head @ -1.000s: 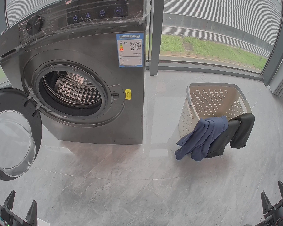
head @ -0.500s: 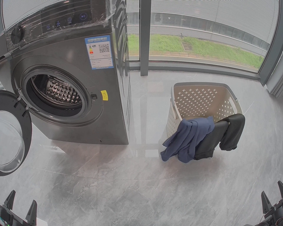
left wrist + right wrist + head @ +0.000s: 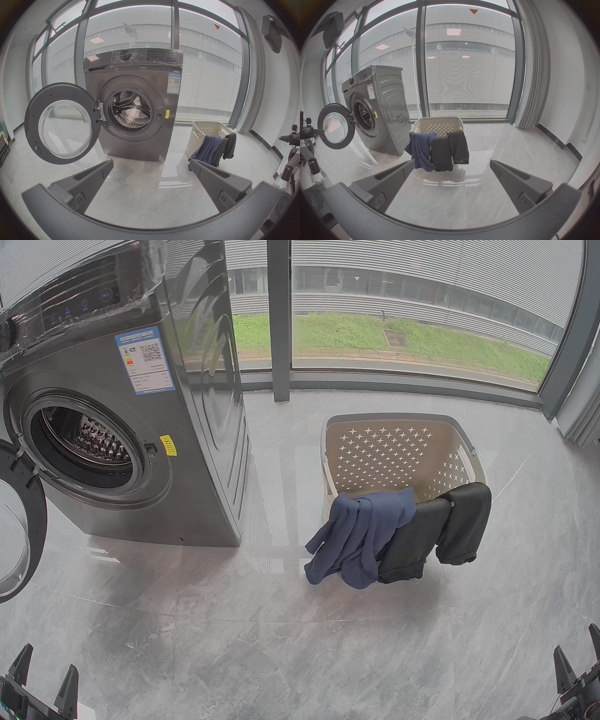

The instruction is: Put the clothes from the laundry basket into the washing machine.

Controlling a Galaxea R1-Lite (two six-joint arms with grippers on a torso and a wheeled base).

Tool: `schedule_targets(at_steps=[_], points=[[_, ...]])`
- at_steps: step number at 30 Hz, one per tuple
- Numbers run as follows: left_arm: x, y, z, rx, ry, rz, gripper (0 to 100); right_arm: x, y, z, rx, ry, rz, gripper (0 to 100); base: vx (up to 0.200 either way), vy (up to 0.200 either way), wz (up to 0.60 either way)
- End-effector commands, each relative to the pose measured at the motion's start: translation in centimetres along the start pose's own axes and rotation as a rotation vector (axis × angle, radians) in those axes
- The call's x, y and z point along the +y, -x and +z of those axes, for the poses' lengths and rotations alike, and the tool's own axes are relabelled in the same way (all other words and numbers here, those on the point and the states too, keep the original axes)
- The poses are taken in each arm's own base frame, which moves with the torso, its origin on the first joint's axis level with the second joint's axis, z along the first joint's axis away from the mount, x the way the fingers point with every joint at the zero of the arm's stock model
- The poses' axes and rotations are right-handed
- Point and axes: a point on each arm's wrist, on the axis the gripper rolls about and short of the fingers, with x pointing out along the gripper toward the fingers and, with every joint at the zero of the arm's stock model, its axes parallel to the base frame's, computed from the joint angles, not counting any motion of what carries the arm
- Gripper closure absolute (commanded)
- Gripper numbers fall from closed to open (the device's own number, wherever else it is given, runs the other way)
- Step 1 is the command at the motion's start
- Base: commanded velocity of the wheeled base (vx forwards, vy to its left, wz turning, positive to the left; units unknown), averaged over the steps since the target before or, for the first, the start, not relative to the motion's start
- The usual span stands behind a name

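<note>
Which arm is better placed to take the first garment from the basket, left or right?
Right, probably. The basket with the clothes over its rim stands nearer the right gripper; the left gripper is nearer the washing machine. Both are open and empty.

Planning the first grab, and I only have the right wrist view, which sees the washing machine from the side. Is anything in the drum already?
Observer: The left wrist view looks straight into the drum: bare metal, no clothes seen.
Operator: Anything lying down inside the laundry basket?
Observer: From above in the head view, the laundry basket shows a bare inner wall. The blue garment, dark middle garment and black garment only hang over its near rim.
</note>
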Motion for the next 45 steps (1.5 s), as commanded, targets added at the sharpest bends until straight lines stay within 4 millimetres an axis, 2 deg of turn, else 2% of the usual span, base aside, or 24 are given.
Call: schedule_targets(at_steps=[1, 24, 45], points=[[0.02, -0.04, -0.42, 0.006, 0.001, 0.001, 0, 0.0, -0.01, -0.52, 0.002, 0.0, 0.001, 0, 0.0, -0.2, 0.0], [0.02, -0.04, -0.42, 0.006, 0.002, 0.001, 0, 0.0, -0.01, -0.54, 0.003, 0.0, 0.001, 0, 0.0, -0.2, 0.0], [0.03, -0.02, -0.43, 0.003, 0.001, -0.001, 0, 0.0, -0.01, -0.54, 0.003, 0.0, 0.001, 0, 0.0, 0.0, 0.0]])
